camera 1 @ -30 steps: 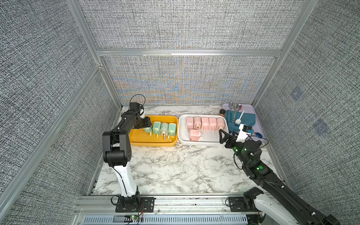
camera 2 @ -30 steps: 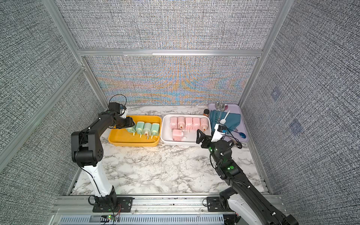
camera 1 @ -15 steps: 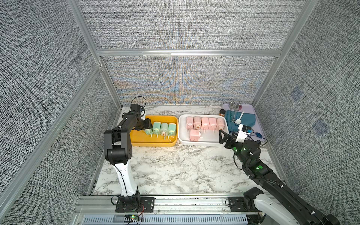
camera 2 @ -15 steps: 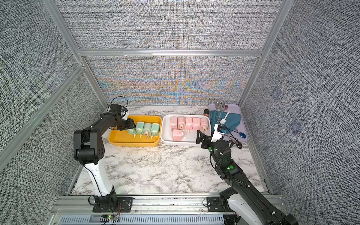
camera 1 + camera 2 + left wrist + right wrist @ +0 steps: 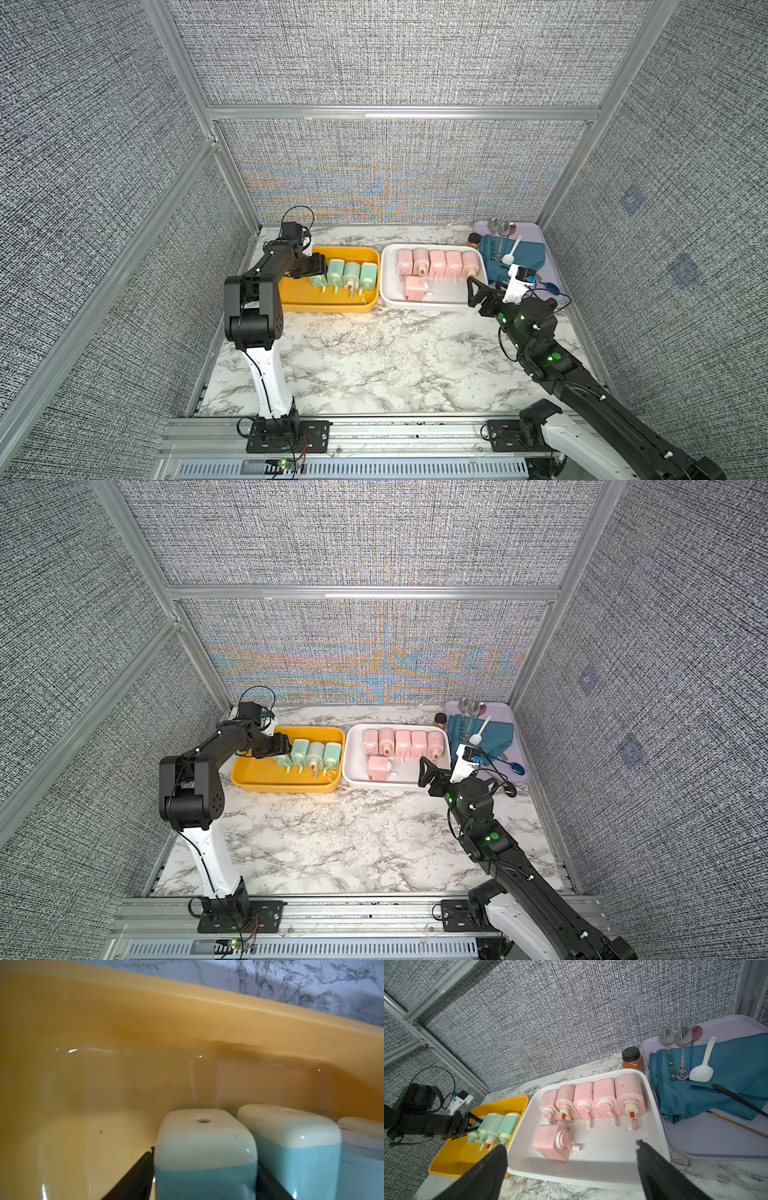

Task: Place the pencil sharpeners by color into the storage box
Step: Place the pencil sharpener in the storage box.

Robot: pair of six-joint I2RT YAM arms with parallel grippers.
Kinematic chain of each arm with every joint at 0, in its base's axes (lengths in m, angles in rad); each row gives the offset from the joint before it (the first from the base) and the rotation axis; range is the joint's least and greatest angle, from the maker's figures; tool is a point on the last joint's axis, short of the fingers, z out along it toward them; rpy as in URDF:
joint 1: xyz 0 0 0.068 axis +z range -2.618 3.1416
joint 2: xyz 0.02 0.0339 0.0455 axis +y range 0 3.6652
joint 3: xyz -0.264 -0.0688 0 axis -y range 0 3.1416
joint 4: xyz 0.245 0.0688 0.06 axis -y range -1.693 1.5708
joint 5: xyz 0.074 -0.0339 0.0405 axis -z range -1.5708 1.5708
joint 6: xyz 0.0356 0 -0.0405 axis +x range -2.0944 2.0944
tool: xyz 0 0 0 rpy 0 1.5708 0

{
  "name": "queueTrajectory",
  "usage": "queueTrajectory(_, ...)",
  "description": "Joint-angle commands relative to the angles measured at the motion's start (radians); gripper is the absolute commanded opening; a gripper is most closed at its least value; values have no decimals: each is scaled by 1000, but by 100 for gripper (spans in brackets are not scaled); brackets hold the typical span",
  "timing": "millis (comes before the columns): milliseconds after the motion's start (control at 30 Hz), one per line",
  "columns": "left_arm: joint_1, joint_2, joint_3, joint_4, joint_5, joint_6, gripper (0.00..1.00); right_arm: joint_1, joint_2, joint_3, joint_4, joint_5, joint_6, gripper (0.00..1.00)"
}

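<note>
Several mint green pencil sharpeners [image 5: 351, 274] lie in a row in the yellow storage box [image 5: 328, 309]. My left gripper [image 5: 318, 270] reaches into that box from the left. It is open, its fingers [image 5: 141, 1174] flanking the leftmost green sharpener [image 5: 205, 1147], which rests on the box floor. Several pink sharpeners [image 5: 437, 262] line the back of the white storage box [image 5: 428, 306]. One more pink sharpener [image 5: 550, 1142] lies alone in front of them. My right gripper [image 5: 473, 291] hovers open and empty at that box's front right corner.
A purple tray [image 5: 536, 232] at the back right holds a blue cloth [image 5: 523, 257] and several spoons. A brown-filled spice jar [image 5: 631, 1058] stands between it and the white box. Fabric walls close in the back and both sides.
My left gripper's jaws have widened around the leftmost green sharpener, and the left arm has shifted slightly right. The right arm has not moved.
</note>
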Motion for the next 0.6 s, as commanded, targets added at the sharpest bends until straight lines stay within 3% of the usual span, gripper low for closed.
queueTrajectory(0,-4,-2,12,-5,28,-6,74,0,1,6,6,5,-11,99)
queueTrajectory(567,1,-118,-40,50,17,-91,82,1,26,0,16,17,-15,99)
